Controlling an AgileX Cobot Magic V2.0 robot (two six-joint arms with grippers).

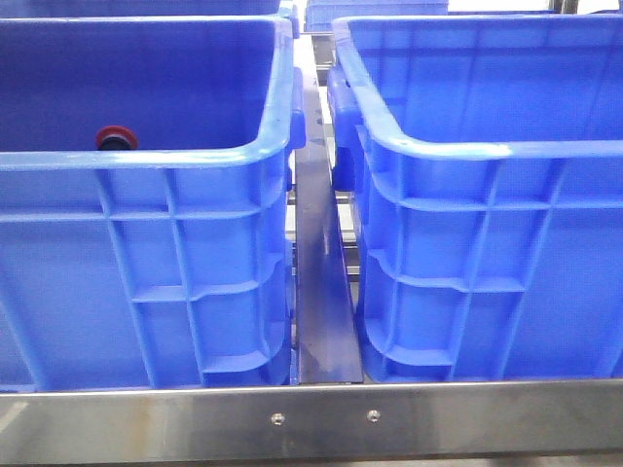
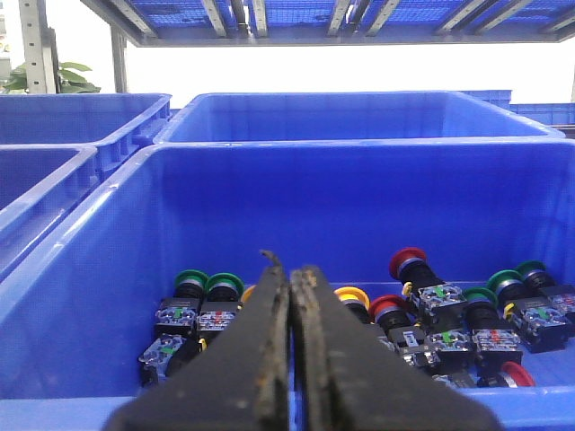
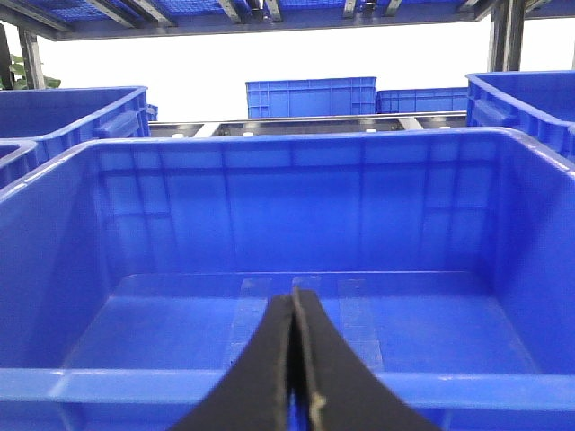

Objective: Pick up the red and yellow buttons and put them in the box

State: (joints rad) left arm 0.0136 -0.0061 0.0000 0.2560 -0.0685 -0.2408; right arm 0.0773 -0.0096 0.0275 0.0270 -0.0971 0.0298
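Both black grippers sit pressed shut and empty at my wrist cameras, left gripper (image 2: 289, 269) and right gripper (image 3: 295, 301).
From here I see the left one over a bright blue ribbed plastic crate (image 2: 81, 269) holding red-capped push buttons (image 2: 407, 263), a yellow-capped button (image 2: 352, 297) and green-capped ones (image 2: 191, 280); the right one faces the other blue crate (image 3: 287, 148), its floor bare.

Both jaws closed, empty.
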